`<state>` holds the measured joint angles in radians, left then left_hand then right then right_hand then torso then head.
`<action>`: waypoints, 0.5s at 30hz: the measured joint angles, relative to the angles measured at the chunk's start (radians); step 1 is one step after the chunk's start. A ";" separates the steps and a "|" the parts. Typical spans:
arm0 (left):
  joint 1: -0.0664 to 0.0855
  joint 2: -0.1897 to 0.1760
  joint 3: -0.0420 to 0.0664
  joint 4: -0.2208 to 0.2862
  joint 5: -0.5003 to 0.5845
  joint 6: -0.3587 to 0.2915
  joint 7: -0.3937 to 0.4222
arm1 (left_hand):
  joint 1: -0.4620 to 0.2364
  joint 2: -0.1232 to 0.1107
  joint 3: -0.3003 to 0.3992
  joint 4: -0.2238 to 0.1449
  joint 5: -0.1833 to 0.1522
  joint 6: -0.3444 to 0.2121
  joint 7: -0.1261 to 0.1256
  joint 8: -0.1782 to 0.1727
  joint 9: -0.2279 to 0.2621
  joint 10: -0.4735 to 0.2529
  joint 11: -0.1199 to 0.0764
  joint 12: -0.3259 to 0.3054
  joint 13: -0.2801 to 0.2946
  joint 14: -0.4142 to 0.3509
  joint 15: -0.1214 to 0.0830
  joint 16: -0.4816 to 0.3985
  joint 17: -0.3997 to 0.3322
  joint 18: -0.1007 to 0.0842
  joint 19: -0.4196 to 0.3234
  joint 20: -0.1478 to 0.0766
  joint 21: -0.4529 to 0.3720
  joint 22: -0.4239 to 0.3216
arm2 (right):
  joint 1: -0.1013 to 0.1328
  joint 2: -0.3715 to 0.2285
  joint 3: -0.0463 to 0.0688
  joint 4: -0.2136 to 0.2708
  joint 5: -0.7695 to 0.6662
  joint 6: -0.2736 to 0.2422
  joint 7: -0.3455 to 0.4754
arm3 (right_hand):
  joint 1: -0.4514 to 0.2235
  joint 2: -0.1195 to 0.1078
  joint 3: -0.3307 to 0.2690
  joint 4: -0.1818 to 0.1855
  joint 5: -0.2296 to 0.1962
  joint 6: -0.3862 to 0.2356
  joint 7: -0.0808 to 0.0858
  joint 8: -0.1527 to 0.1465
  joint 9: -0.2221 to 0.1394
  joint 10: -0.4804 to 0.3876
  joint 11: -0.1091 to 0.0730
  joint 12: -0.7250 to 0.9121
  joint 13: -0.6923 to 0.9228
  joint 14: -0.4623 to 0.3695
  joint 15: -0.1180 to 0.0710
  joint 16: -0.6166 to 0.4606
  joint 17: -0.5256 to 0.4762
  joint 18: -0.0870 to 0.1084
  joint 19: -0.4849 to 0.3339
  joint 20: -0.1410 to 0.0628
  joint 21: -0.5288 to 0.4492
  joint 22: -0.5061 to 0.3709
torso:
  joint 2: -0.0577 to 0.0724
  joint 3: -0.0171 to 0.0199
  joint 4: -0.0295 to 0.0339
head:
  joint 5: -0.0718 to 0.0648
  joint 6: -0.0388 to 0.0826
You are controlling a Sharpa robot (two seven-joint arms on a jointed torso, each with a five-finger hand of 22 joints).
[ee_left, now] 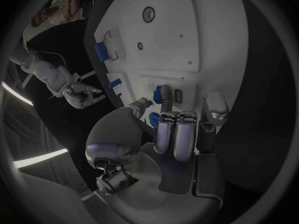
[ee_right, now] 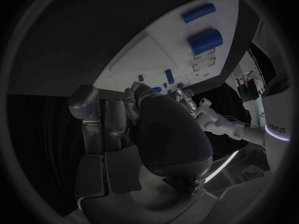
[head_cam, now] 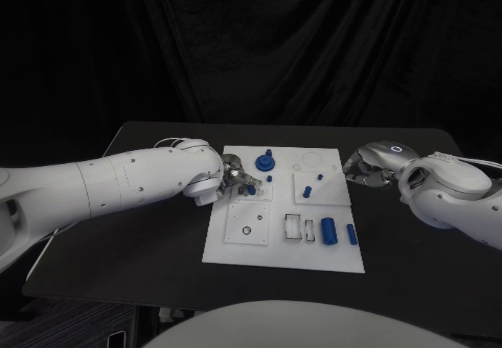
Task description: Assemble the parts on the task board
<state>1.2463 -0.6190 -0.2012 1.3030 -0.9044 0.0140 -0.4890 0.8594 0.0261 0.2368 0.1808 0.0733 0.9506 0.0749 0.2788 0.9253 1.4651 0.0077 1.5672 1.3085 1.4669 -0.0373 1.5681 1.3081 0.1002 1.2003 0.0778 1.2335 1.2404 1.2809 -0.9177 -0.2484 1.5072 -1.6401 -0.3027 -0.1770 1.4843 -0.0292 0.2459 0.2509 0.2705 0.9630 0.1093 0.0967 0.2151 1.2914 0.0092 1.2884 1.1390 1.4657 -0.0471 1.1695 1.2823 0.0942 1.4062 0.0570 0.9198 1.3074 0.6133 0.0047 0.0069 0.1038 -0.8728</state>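
White task board [head_cam: 241, 246] laid on the black surface [head_cam: 125, 246], blue parts [head_cam: 328, 230] seated in its recesses; left hand [head_cam: 236, 180] opening around a small blue part [head_cam: 250, 190] at the board's left edge; right hand [head_cam: 366, 168] curled, nothing held, beside the right edge.

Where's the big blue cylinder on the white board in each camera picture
Head view: the big blue cylinder lies near the task board's front edge, toward the robot's right.
Left wrist view: I cannot tell it apart.
Right wrist view: it sits high above the right hand.
Shared landmark: the task board.
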 measured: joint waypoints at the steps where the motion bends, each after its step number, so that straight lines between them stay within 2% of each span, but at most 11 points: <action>1: 0.000 0.000 0.000 0.000 0.000 0.000 0.000 | -0.003 -0.003 -0.009 0.007 -0.005 0.000 0.000 0.000 0.001 0.000 0.000 0.000 0.000 0.000 0.000 0.000 0.000 0.000 0.003 0.003 0.000 0.001 | 0.000 0.000 0.000 0.000 0.000 0.001 0.000 | 0.000 0.000 0.000 0.000 0.000 0.000 0.000 0.000 0.000 0.000 0.000 -0.002 0.000 0.000 0.000 0.000 0.000 0.000 0.000 0.000 0.000 0.000 | 0.000 0.0000 0.0000 | 0.000 0.000; 11: -0.001 -0.002 0.000 0.000 0.000 -0.003 0.003 | -0.030 0.011 -0.082 0.069 -0.010 0.004 0.003 0.000 0.023 0.000 0.000 0.000 0.000 0.000 0.000 0.000 0.000 0.000 0.003 0.003 -0.004 0.012 | -0.001 0.001 0.000 -0.001 0.000 0.006 -0.003 | 0.000 0.000 0.000 0.000 0.000 0.000 0.000 0.000 0.000 -0.004 0.004 -0.002 -0.003 0.000 0.000 -0.004 -0.001 0.000 0.000 0.000 -0.006 0.000 | 0.000 0.0000 0.0000 | 0.001 0.000; 12: -0.001 -0.002 0.000 0.000 0.000 -0.004 0.004 | -0.030 0.011 -0.086 0.073 -0.005 0.006 0.002 0.000 0.025 0.000 0.000 0.000 0.000 0.000 0.000 0.000 0.000 0.000 0.003 0.003 -0.004 0.013 | -0.001 0.001 0.000 -0.001 0.000 0.006 -0.003 | 0.000 0.000 0.000 0.000 0.000 0.000 0.000 0.000 0.000 -0.004 0.004 -0.003 -0.004 0.000 0.000 -0.004 -0.001 0.000 0.000 0.000 -0.006 0.000 | 0.000 0.0000 0.0001 | 0.001 0.000; 15: -0.002 -0.003 0.000 0.000 0.000 -0.006 0.008 | -0.016 0.025 -0.100 0.087 0.047 0.006 0.002 0.010 0.035 0.000 0.000 0.000 0.000 0.000 0.000 0.000 0.000 0.000 0.003 0.003 -0.009 0.017 | -0.001 0.001 0.000 -0.001 0.000 0.007 -0.003 | 0.000 0.000 0.000 0.000 0.000 0.000 0.000 0.000 0.000 -0.004 0.004 -0.003 -0.005 0.000 0.000 -0.004 -0.001 0.000 0.000 0.000 -0.006 0.000 | 0.000 -0.0001 0.0001 | 0.001 0.000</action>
<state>1.2440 -0.6220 -0.2017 1.3031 -0.9040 0.0080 -0.4814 0.8436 0.0507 0.1365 0.2680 0.1199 0.9562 0.0766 0.2884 0.9607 1.4650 0.0077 1.5672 1.3085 1.4669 -0.0373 1.5681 1.3080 0.1001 1.2031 0.0806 1.2244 1.2573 1.2799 -0.9165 -0.2484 1.5061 -1.6400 -0.2955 -0.1803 1.4842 -0.0292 0.2459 0.2510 0.2705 0.9630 0.1093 0.0967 0.2152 1.2878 0.0127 1.2859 1.1340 1.4657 -0.0471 1.1655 1.2808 0.0942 1.4061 0.0572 0.9139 1.3076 0.6129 0.0046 0.0070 0.1047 -0.8728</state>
